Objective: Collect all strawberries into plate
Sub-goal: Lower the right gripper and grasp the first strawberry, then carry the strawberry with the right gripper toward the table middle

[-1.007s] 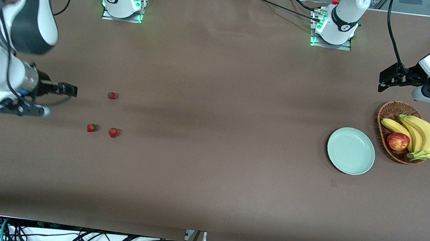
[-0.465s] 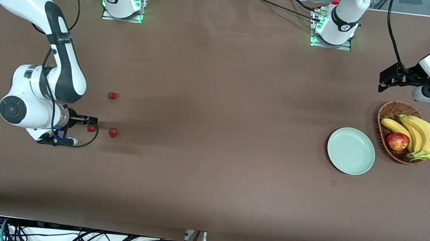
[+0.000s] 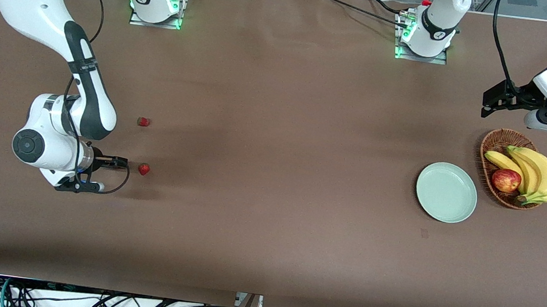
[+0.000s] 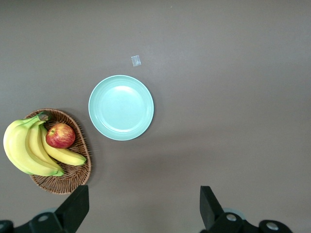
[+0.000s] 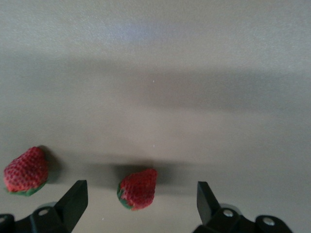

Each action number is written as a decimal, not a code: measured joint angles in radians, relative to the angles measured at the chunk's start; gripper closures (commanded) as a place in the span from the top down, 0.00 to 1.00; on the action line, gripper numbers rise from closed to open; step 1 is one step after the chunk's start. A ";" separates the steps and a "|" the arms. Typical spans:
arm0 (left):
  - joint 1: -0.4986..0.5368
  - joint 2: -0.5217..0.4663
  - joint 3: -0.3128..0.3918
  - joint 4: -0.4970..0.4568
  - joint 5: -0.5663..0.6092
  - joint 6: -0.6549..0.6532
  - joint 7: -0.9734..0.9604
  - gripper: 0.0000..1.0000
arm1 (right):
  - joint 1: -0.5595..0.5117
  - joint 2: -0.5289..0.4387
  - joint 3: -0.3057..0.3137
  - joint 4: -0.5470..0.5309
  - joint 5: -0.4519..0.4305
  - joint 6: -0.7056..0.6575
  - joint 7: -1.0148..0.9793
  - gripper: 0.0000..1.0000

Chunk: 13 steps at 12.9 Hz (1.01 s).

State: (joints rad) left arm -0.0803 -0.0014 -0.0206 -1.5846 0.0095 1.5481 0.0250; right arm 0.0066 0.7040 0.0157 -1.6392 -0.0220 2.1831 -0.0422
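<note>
Two strawberries show in the front view: one strawberry (image 3: 143, 121) lies toward the robots' bases and another strawberry (image 3: 144, 169) lies nearer the camera. My right gripper (image 3: 117, 161) hangs low just beside the nearer one, at the right arm's end of the table. In the right wrist view it (image 5: 140, 191) is open, with a strawberry (image 5: 138, 188) on the table between its fingers, touching neither. A second strawberry (image 5: 25, 171) lies outside the fingers. The empty mint-green plate (image 3: 446, 192) (image 4: 121, 107) sits at the left arm's end. My left gripper (image 3: 488, 102) (image 4: 143, 204) waits open, high above the table near the basket.
A wicker basket (image 3: 496, 141) (image 4: 63, 179) stands beside the plate, holding bananas (image 3: 535, 173) and a red-yellow apple (image 3: 506, 180). A small scrap (image 4: 136, 60) lies on the brown table near the plate.
The right arm swung in from the table's end and lowered its open gripper over the strawberry nearest that end, which it now hides in the front view. The left arm has not moved.
</note>
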 measured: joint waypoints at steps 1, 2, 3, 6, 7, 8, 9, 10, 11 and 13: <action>0.000 0.000 0.000 0.000 0.000 0.000 0.000 1.00 | 0.000 0.004 0.000 0.000 0.000 0.001 0.000 0.98; 0.000 0.000 0.000 0.000 0.000 0.000 0.000 1.00 | 0.000 0.007 0.000 0.000 0.000 0.002 0.000 0.90; 0.000 0.000 0.000 0.000 0.000 0.000 0.000 1.00 | 0.000 0.010 0.000 0.000 0.000 0.002 0.000 0.82; 0.000 0.000 0.000 0.000 -0.001 0.000 0.000 1.00 | 0.000 0.020 0.000 -0.001 0.000 0.001 -0.001 0.50; 0.000 0.000 0.000 0.000 -0.001 0.000 0.000 1.00 | 0.000 0.022 0.000 -0.001 0.000 0.000 -0.002 0.42; 0.000 0.000 0.000 0.000 -0.001 0.000 0.000 1.00 | 0.000 0.023 0.000 -0.001 0.000 -0.002 -0.002 0.31; 0.000 0.000 0.000 0.000 -0.001 0.000 0.000 1.00 | 0.000 0.023 0.001 -0.001 0.000 -0.007 -0.002 0.21; 0.000 0.000 0.000 0.000 -0.001 0.000 0.000 1.00 | 0.000 0.022 0.000 0.000 0.000 -0.010 -0.002 0.12; 0.000 0.000 0.000 0.000 -0.001 0.000 0.000 1.00 | -0.001 0.023 0.000 0.000 0.000 -0.011 -0.003 0.12; 0.000 0.000 0.000 0.000 -0.001 0.000 0.000 1.00 | -0.001 0.022 0.002 0.005 0.000 -0.027 -0.005 0.12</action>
State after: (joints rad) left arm -0.0803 -0.0014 -0.0206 -1.5846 0.0087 1.5481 0.0249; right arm 0.0060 0.7262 0.0181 -1.6345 -0.0219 2.1559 -0.0475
